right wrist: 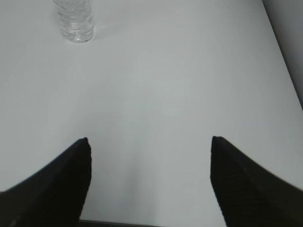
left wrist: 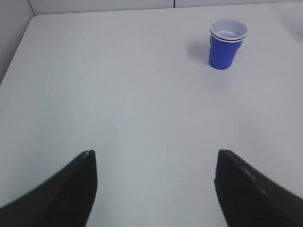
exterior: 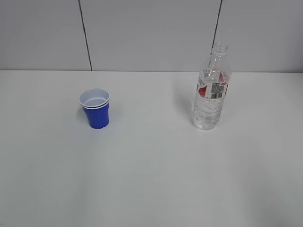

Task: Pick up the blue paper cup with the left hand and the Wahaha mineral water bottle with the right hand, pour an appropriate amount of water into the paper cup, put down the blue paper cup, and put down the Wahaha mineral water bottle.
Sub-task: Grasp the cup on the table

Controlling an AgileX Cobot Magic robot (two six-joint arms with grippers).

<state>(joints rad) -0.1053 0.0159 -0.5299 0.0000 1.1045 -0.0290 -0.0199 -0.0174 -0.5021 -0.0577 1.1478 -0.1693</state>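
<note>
The blue paper cup (exterior: pixel 96 108) stands upright on the white table, left of centre; it also shows far ahead and to the right in the left wrist view (left wrist: pixel 227 43). The Wahaha mineral water bottle (exterior: pixel 211 90) stands upright at the right, capless, with water in its lower part; only its base shows at the top left of the right wrist view (right wrist: pixel 75 20). My left gripper (left wrist: pixel 155 156) is open and empty, well short of the cup. My right gripper (right wrist: pixel 149 142) is open and empty, well short of the bottle. Neither arm shows in the exterior view.
The white table (exterior: pixel 151 179) runs back to a grey panelled wall (exterior: pixel 151 33). The table's left edge and corner show in the left wrist view (left wrist: pixel 19 47), its right edge in the right wrist view (right wrist: pixel 281 52), and its near edge at the bottom there.
</note>
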